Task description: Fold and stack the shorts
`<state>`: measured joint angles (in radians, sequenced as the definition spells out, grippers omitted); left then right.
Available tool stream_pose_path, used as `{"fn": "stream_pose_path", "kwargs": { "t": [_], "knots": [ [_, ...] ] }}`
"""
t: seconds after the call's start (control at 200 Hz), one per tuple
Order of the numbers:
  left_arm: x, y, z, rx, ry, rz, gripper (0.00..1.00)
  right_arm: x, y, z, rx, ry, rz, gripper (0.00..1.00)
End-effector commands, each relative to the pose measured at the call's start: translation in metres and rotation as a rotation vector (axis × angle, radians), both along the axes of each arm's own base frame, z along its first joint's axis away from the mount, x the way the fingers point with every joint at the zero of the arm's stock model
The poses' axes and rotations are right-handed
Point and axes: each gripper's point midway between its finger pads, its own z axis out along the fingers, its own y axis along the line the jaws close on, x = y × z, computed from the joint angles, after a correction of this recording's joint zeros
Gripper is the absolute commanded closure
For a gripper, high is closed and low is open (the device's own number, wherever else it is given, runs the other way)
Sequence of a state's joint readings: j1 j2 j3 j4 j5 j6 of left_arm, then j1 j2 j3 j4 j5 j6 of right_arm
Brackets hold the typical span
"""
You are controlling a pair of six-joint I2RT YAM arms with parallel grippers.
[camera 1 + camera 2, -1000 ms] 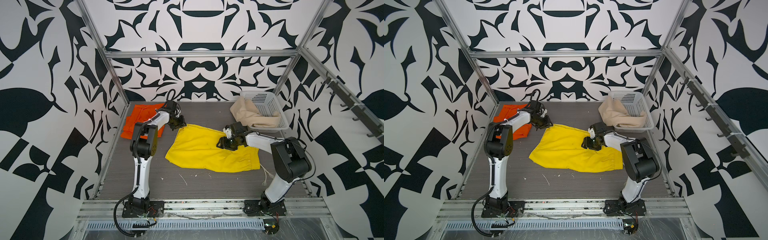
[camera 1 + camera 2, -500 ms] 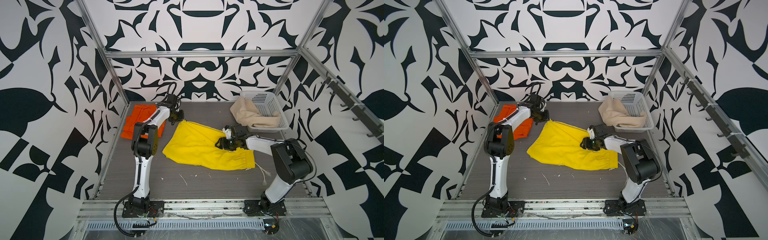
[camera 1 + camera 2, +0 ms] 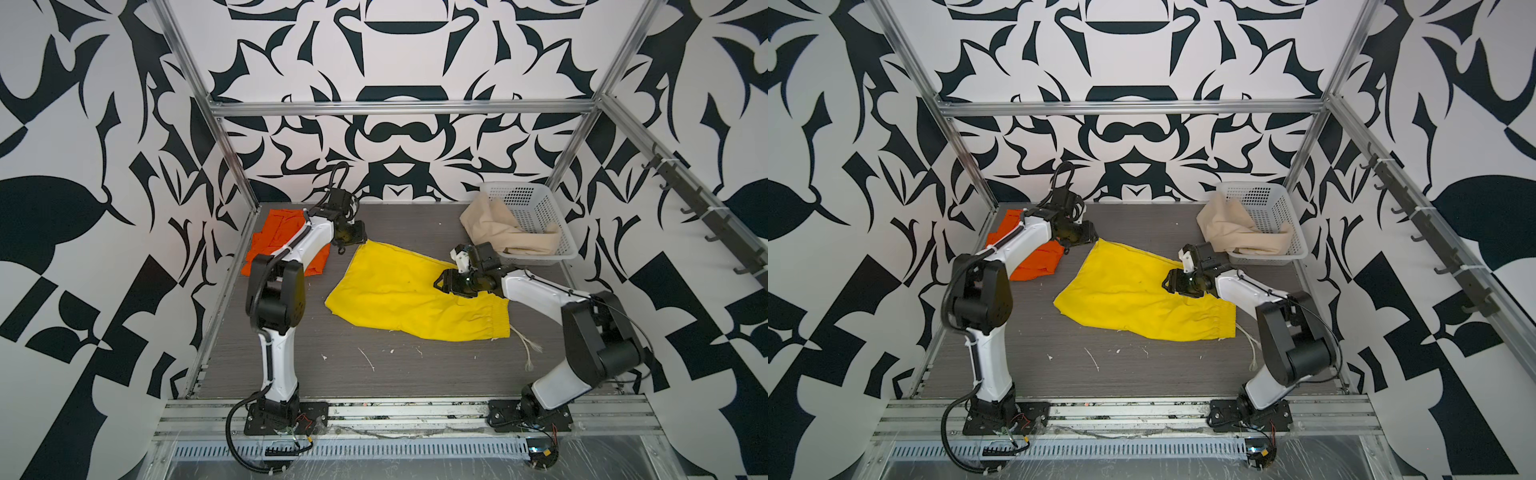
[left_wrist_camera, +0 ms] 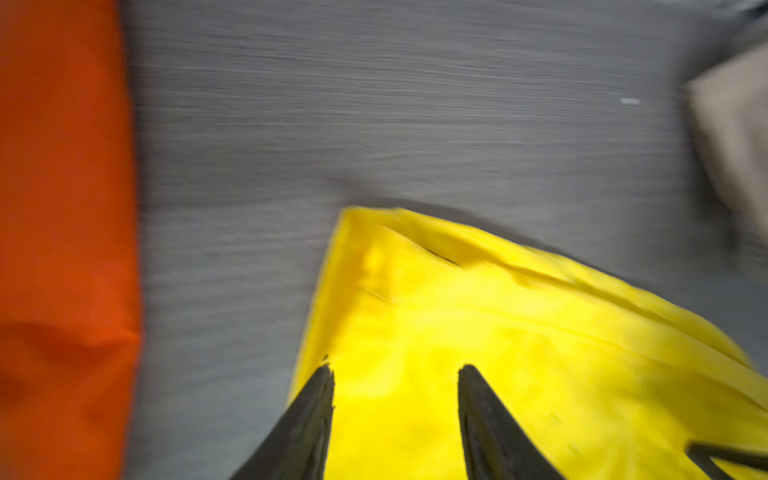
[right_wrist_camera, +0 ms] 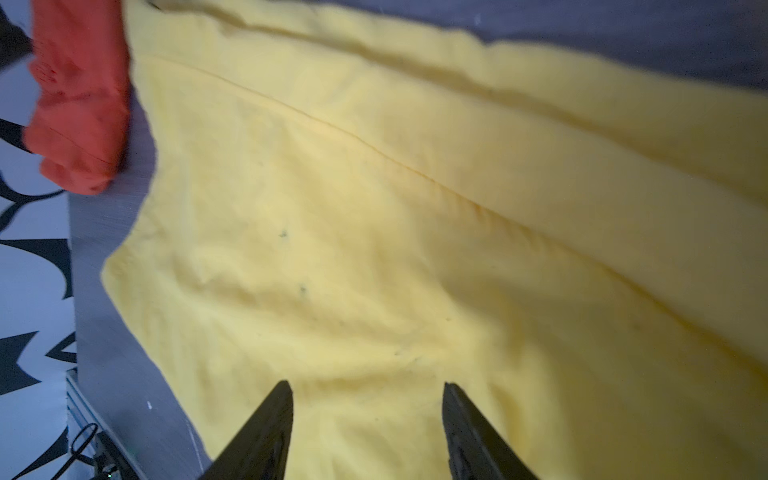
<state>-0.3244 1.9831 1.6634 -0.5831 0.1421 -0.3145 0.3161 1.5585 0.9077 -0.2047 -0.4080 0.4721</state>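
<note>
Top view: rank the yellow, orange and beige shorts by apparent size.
1. yellow shorts, clearly largest.
2-3. orange shorts and beige shorts: look alike; the orange pair is partly behind the left arm, so unranked.

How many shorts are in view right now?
3: orange shorts at far left, yellow shorts mid-table, beige shorts draped over the basket rim; more could hide underneath.

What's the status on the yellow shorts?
Left gripper open at far corner of yellow shorts. Right gripper open over their middle. Orange shorts lie far left, beige shorts draped over basket. Nothing in the way.
</note>
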Motion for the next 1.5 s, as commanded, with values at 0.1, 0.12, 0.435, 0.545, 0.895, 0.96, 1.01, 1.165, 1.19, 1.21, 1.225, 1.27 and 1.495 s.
{"fn": "stream_pose_path", "kwargs": {
  "t": [0.1,0.12,0.435,0.545,0.895,0.96,1.01,1.165,1.19,1.21,1.225,1.27,1.495],
  "knots": [
    [-0.061,-0.053,-0.018,-0.124,0.077,-0.086,0.48,-0.01,-0.031,0.011,0.008,-0.011,-0.071,0.38],
    [-0.064,-0.053,-0.026,-0.125,0.094,-0.081,0.48,-0.012,-0.035,0.007,0.009,0.002,-0.079,0.38],
    [-0.081,-0.004,-0.109,0.03,0.262,0.047,0.46,-0.054,-0.078,-0.056,-0.109,0.175,-0.188,0.38],
    [-0.092,0.022,-0.122,0.071,0.313,0.091,0.46,-0.07,-0.085,-0.072,-0.154,0.233,-0.213,0.39],
    [-0.124,0.075,-0.107,0.107,0.306,0.175,0.44,-0.073,-0.007,-0.064,-0.098,0.179,-0.066,0.39],
    [-0.121,0.065,-0.085,0.066,0.255,0.141,0.43,-0.063,0.001,-0.041,-0.066,0.124,-0.053,0.38],
    [-0.118,0.058,-0.066,0.05,0.21,0.115,0.42,-0.056,0.005,-0.02,-0.045,0.068,-0.042,0.38],
    [-0.116,0.017,-0.012,0.071,0.059,-0.056,0.34,-0.044,-0.017,0.028,-0.052,-0.035,-0.047,0.36],
    [-0.116,0.006,-0.003,0.068,0.03,-0.093,0.33,-0.042,-0.023,0.032,-0.043,-0.039,-0.056,0.36],
    [-0.117,-0.002,0.003,0.066,0.007,-0.122,0.33,-0.041,-0.029,0.036,-0.031,-0.043,-0.069,0.36],
    [-0.118,-0.01,0.007,0.062,-0.011,-0.146,0.32,-0.041,-0.033,0.037,-0.023,-0.043,-0.077,0.36],
    [-0.123,-0.035,0.02,0.039,-0.067,-0.23,0.31,-0.039,-0.051,0.042,0.01,-0.043,-0.122,0.36],
    [-0.176,-0.172,0.041,-0.091,-0.273,-0.694,0.3,-0.044,-0.133,0.045,0.174,-0.056,-0.369,0.35]
  ]
}}
